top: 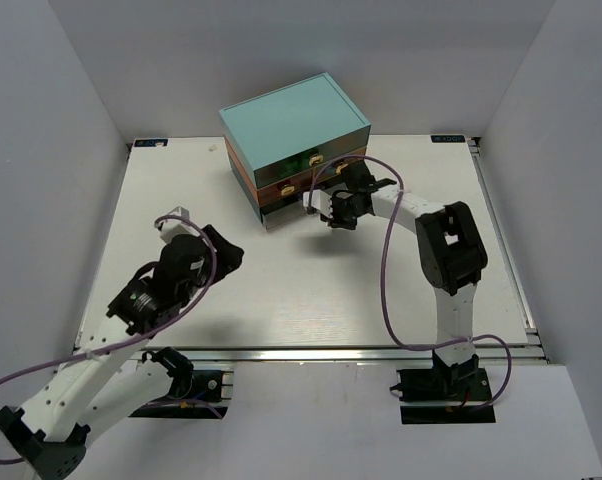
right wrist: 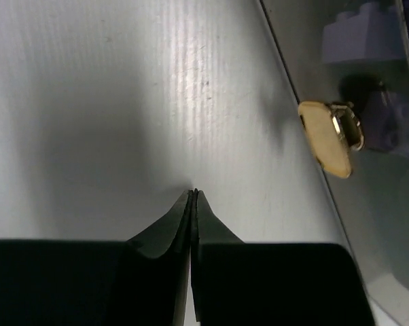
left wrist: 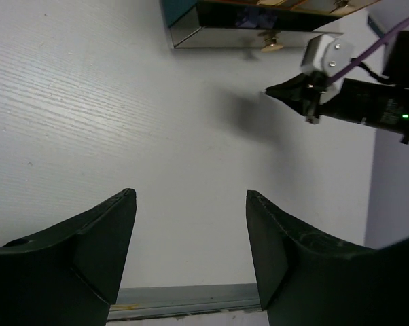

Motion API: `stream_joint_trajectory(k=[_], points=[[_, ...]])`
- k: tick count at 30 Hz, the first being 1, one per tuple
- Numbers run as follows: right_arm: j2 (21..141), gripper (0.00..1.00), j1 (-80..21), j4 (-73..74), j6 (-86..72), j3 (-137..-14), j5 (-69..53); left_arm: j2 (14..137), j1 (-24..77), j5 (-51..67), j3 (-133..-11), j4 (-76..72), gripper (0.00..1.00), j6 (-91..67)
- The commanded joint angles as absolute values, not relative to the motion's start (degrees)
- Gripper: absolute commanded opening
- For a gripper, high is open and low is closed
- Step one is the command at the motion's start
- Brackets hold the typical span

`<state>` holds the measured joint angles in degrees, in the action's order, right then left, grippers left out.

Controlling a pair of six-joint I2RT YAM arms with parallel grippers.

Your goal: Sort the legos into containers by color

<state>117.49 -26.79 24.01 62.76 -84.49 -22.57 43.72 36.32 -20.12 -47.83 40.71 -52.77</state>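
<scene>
Right pincer (right wrist: pixel 193 195) pinched together, empty, by the bottom drawer (right wrist: pixel 395 238)
left pincer (left wrist: pixel 191 198) apart over the counter (left wrist: pixel 89 102), near left; lilac legos (right wrist: pixel 364 30) inside that drawer behind its tan knob (right wrist: pixel 330 139)

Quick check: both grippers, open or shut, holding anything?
Left gripper: open, holding nothing.
Right gripper: shut, with nothing between its fingers.

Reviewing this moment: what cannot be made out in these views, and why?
- Top view: contents of the small clear drawers in the teal-topped boxy chest, too small, under its top.
- Right wrist view: pale lilac studded bricks behind the clear drawer front beside the tan knob, blurred, cut by the upper edge; count unclear.
- Left wrist view: chest cut by the top edge; upper drawers out of frame.
</scene>
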Motion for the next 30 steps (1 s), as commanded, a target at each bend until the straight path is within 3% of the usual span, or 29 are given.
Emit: stream_joint_trajectory(k=[1,7,12,13,23,30], points=[[119.52,0.04,-27.42,24.00,66.18,-91.04,-22.51,38.42,36.21,-21.27,-46.94,43.50,0.75,-56.95],[120.94,0.50,-27.95,16.36,66.18,-89.13,-20.05,34.72,36.21,-21.71,-46.05,47.19,0.75,-59.85],[122.34,0.69,-28.65,7.74,66.10,-87.45,-17.32,34.89,36.21,-21.71,-46.58,48.51,0.75,-60.38],[122.60,0.77,-28.57,7.30,65.75,-87.80,-17.23,35.15,36.21,-21.71,-46.76,48.78,0.75,-60.38],[123.49,0.83,-28.13,4.83,66.09,-88.77,-16.61,36.12,36.21,-21.62,-46.32,47.99,0.75,-60.56],[116.99,0.79,-27.69,6.07,67.85,-80.96,-17.84,36.39,36.21,-21.45,-46.06,47.81,0.76,-60.38]])
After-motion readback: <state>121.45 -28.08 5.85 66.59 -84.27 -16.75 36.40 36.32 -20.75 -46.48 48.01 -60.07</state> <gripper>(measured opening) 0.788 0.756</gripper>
